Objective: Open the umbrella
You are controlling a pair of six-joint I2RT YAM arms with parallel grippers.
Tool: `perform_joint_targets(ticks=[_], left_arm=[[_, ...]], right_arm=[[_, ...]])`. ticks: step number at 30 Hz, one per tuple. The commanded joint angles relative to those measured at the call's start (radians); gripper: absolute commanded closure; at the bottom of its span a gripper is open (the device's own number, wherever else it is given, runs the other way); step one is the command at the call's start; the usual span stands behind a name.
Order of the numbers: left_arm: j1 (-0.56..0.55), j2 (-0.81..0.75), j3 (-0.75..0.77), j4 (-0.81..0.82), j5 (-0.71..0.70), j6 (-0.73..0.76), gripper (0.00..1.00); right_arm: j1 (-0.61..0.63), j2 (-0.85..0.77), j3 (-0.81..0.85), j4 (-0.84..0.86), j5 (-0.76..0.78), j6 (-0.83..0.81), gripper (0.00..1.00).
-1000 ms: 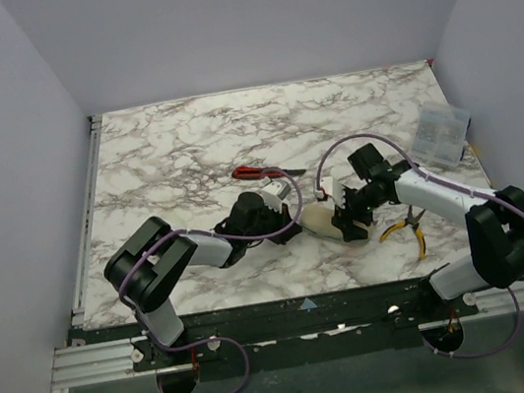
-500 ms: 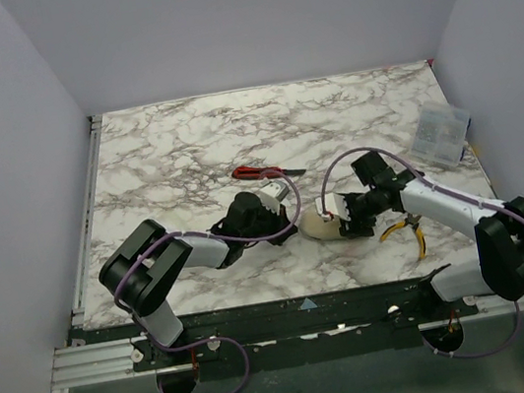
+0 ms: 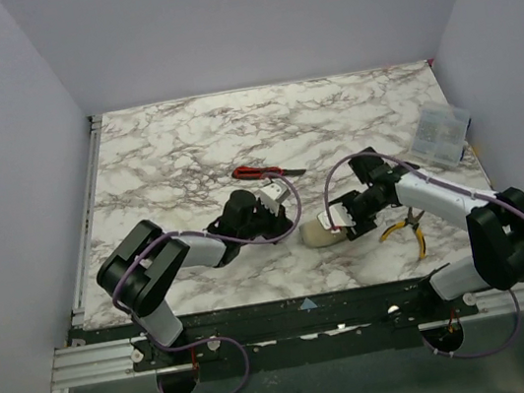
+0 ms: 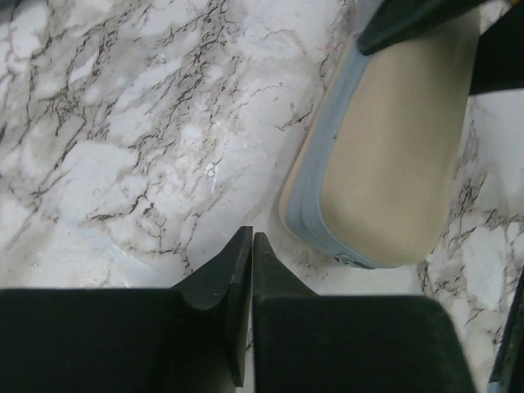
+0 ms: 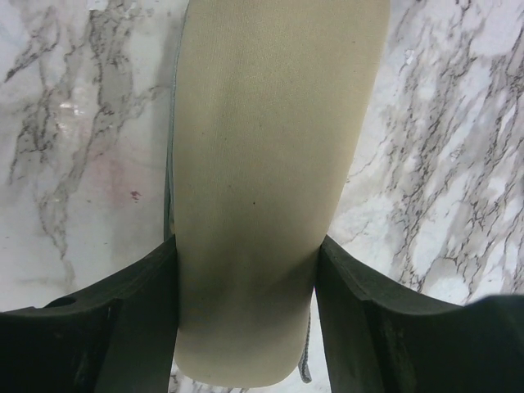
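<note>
1. Black fingers of the right gripper (image 5: 246, 246) press on both flanks of the umbrella (image 5: 270, 123), so this hand is clamped across the width of the tan bundle.
2. Straight ahead of those fingers the umbrella runs on, folded up and lying on the marble table (image 5: 65, 123). A blue-grey seam shows along its left edge.
3. The left gripper (image 4: 248, 237) has its two fingers pressed together tip to tip, with nothing between them, low over the marble.
4. Ahead and to the right of the left fingertips lies the rounded end of the umbrella, just beside them but apart from them. A dark finger of the other arm crosses its far end.
5. From above, the umbrella sits between the two hands, with the right hand over it and the left hand just to its left.
6. Yellow-handled pliers (image 3: 409, 228) lie near the right wrist, on the side away from the umbrella.
7. A red-handled cutter (image 3: 256, 171) lies beyond the left hand, towards the far side of the table.
8. A clear plastic box (image 3: 440, 133) sits well apart from both hands, at the table's right edge.
</note>
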Motion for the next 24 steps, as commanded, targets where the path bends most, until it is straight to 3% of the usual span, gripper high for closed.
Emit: perform_joint_targets(ticks=[1, 3, 12, 18, 24], left_arm=[[0.001, -0.093, -0.052, 0.049, 0.088, 0.058, 0.53], [0.000, -0.126, -0.090, 0.055, 0.109, 0.046, 0.47], [-0.081, -0.075, -0.145, 0.166, 0.071, 0.121, 0.42], [-0.121, 0.009, -0.085, 0.210, -0.020, 0.190, 0.48], [-0.132, 0.075, -0.036, 0.237, -0.020, 0.236, 0.56]], right_arm=[[-0.035, 0.093, 0.055, -0.069, -0.022, -0.042, 0.66], [-0.059, 0.100, 0.054, -0.070, -0.031, -0.060, 0.66], [-0.081, 0.093, 0.045, -0.110, -0.064, -0.127, 0.66], [-0.080, 0.080, 0.041, -0.133, -0.082, -0.149, 0.66], [-0.081, 0.094, 0.053, -0.152, -0.085, -0.160, 0.66]])
